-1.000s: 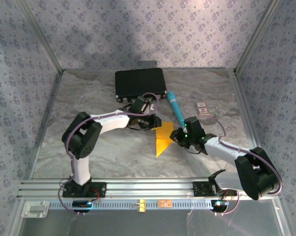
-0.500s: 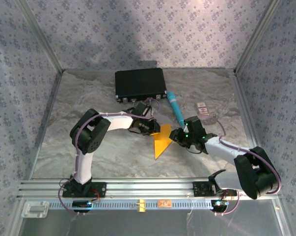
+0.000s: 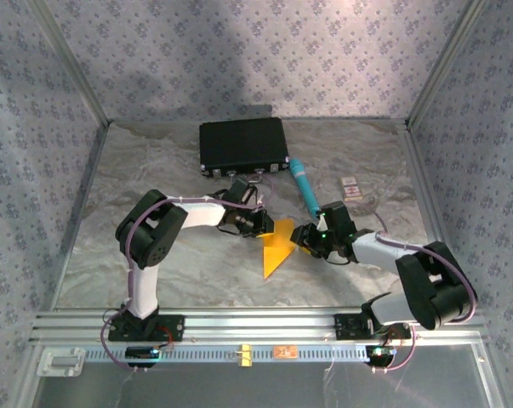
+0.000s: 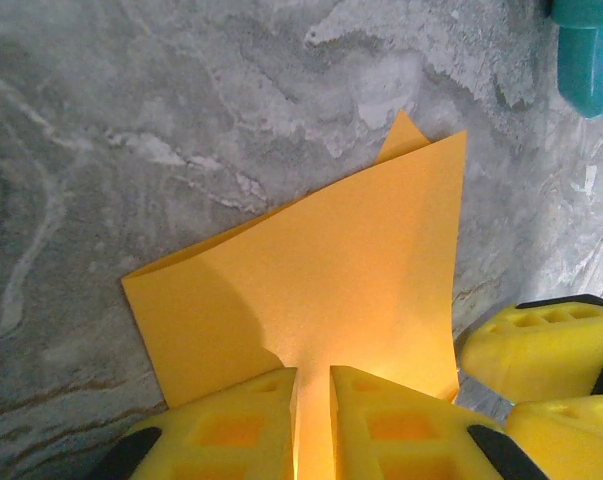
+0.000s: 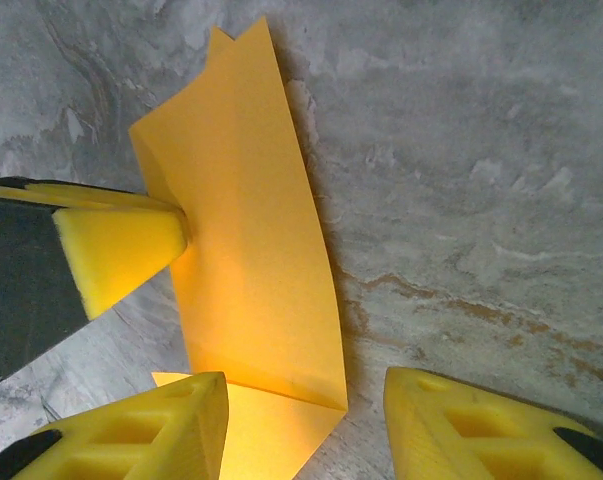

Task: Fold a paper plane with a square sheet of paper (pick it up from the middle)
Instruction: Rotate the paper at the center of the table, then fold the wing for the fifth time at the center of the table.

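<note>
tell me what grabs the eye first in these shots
The bright orange-yellow folded paper in the middle of the grey marbled table stands out most, partly raised off the surface. The left gripper is slightly open and presses on top of it near one edge, while the right gripper stands open at its other side. Behind them lie a black case and a teal tube.

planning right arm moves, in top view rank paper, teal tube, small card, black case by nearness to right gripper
1. orange paper, just left of the right gripper
2. teal tube, just behind
3. small card, behind, rightward
4. black case, far back left
</note>
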Motion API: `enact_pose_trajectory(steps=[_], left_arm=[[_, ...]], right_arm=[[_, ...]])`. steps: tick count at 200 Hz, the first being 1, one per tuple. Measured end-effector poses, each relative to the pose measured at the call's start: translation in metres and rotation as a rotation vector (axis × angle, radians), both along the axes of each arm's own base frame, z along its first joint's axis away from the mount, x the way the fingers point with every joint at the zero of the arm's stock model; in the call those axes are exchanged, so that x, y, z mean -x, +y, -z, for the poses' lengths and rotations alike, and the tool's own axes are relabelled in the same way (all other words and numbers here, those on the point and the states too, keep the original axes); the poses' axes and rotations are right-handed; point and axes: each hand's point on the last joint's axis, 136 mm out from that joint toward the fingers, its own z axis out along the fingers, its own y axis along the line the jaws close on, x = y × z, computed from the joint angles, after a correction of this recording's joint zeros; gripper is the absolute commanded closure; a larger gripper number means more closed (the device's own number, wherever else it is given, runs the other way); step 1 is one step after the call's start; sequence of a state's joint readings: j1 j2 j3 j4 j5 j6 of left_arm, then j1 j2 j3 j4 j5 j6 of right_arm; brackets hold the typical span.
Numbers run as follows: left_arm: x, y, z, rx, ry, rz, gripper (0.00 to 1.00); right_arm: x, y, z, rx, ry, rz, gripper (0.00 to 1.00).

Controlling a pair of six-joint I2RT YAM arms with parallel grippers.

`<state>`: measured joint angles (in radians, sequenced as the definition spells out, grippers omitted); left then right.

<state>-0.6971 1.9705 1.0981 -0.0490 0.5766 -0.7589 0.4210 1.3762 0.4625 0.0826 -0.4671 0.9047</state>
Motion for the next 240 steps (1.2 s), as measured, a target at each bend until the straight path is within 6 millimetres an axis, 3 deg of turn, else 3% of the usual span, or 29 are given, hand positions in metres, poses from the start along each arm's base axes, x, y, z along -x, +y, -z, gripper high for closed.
enact_pose_trajectory(steps=[97, 179, 240], left_arm=[[-0.001, 0.001, 0.000, 0.002, 0.003, -0.002, 0.83], [0.000, 0.001, 0.000, 0.002, 0.003, -0.002, 0.83], [0.000, 0.001, 0.000, 0.003, 0.003, -0.001, 0.83]], right_arm=[[-0.001, 0.010, 0.000, -0.045, 0.011, -0.028, 0.61], [-0.011, 0.016, -0.012, -0.105, -0.035, -0.035, 0.60], [-0.013, 0.016, -0.009, -0.127, -0.025, -0.059, 0.61]])
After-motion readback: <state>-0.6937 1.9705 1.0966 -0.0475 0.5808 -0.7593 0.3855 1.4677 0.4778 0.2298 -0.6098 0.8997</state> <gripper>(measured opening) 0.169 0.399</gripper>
